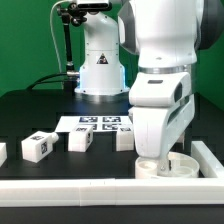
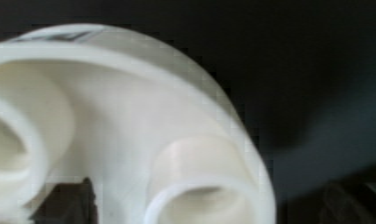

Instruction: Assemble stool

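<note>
Exterior view: the gripper (image 1: 160, 150) hangs directly over the seat (image 1: 188, 166), nearly touching it — the jaws are open; the legs (image 1: 37, 147) lie to this view's left.

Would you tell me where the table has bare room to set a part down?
Bare table lies at the exterior view's left, between the legs and the robot base; a narrower strip runs between legs and front rail. That view's right corner is crowded: the arm hangs over the seat.
</note>
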Motion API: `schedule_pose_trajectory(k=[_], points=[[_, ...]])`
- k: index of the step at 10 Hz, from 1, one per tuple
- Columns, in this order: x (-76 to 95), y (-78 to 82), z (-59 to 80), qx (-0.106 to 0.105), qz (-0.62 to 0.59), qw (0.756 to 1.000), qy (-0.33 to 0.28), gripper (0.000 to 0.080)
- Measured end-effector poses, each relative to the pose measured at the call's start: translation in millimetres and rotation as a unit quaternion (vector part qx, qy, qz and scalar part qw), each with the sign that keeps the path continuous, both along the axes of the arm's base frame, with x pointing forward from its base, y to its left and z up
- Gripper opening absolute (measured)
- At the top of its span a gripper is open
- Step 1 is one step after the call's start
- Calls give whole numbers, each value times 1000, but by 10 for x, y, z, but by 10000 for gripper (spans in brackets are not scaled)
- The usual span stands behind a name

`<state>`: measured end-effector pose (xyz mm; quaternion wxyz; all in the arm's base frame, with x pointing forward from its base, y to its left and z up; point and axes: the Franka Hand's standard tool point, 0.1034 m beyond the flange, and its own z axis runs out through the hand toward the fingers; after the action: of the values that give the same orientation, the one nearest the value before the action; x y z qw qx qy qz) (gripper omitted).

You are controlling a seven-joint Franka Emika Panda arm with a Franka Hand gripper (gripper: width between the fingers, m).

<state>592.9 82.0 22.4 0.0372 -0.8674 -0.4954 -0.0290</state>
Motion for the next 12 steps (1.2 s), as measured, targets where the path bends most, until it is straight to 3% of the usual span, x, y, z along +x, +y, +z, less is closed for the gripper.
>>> schedule_pose_trajectory(k=[2,4,6,7,9,12], points=[[-42,13,149,-1,-16,1000,-2,646],[-180,-4,414,-5,-53,999,-6,649],[-317,-215,506,-11,-70,997,-24,649],[-525,-418,476,-15,-113,993,-38,649],[-821,-605,379,-23,-129,991,-30,649],[-800,-586,385,-22,-137,990,-29,649]])
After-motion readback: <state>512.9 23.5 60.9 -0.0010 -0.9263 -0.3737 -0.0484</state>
